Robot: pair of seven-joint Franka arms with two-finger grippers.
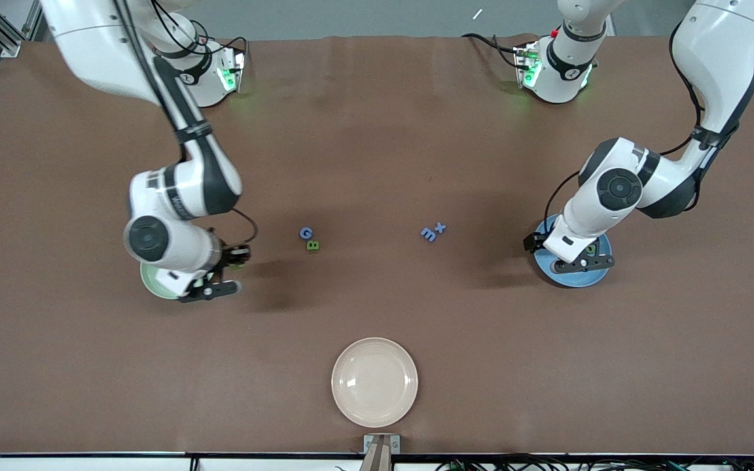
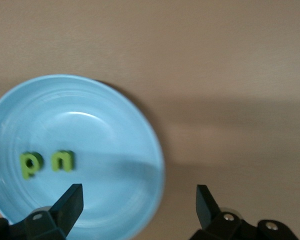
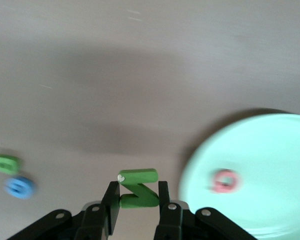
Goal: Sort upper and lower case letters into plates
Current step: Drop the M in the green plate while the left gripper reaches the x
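My right gripper (image 1: pixel 235 260) (image 3: pixel 136 192) is shut on a green letter Z (image 3: pixel 138 188) and holds it over the bare table beside the pale mint green plate (image 1: pixel 152 280) (image 3: pixel 260 165). A red letter (image 3: pixel 225 181) lies in that plate. My left gripper (image 1: pixel 580 261) (image 2: pixel 140 192) is open and empty over the rim of the blue plate (image 1: pixel 596 278) (image 2: pixel 90 125). Green letters p (image 2: pixel 30 165) and n (image 2: pixel 63 161) lie in the blue plate. A blue G (image 1: pixel 305 232) and a green B (image 1: pixel 313 246) lie mid-table, with a blue m (image 1: pixel 428 234) and x (image 1: pixel 440 227) toward the left arm's end.
A cream-white plate (image 1: pixel 374 381) sits near the table's edge closest to the front camera. The G (image 3: pixel 20 186) and B (image 3: pixel 5 163) also show in the right wrist view. Both arms' bases stand along the table's edge farthest from that camera.
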